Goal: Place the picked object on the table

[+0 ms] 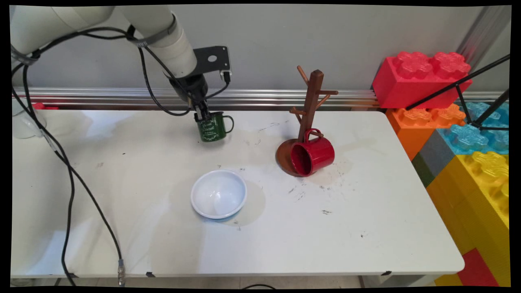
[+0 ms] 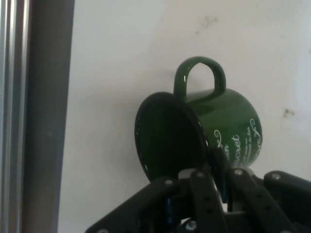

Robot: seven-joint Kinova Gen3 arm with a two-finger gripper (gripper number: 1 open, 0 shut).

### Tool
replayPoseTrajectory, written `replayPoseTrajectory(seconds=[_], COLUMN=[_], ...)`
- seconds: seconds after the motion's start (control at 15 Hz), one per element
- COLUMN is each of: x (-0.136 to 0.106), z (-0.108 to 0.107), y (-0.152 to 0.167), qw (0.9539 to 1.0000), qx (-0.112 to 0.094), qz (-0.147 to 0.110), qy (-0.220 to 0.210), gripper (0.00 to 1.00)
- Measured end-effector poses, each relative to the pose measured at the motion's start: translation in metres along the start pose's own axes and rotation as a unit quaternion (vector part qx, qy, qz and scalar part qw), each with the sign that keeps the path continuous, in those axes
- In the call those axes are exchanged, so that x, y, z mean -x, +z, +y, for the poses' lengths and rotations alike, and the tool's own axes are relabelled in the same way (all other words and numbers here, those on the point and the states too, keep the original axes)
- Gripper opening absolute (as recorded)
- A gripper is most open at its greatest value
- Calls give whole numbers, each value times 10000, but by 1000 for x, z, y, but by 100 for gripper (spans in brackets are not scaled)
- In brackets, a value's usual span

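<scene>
One white bowl [image 1: 218,194] sits nearest the camera on the white tabletop [image 1: 366,228], empty and upright. Beyond it to the right, one brown wooden mug tree [image 1: 309,110] stands on its round base, with one red mug [image 1: 312,156] tipped on its side against that base, its mouth facing left and its handle touching the trunk. Farther back, the black hand [image 1: 202,117] is closed on the rim of one green mug [image 1: 212,127], one finger inside the mouth and the other against the outer wall, the handle pointing right. White script runs across the green mug's side; the lettering is too small to read. At the far right, large red, orange, blue and yellow toy blocks [image 1: 456,122] are stacked beside the tabletop.
</scene>
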Motion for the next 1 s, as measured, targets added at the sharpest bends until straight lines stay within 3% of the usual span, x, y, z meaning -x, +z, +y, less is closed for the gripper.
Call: replayPoseTrajectory(seconds=[1.0], x=[1], z=[31], y=[39], qw=[9966], qx=[-212], qz=[514], qy=[608], gripper=[0])
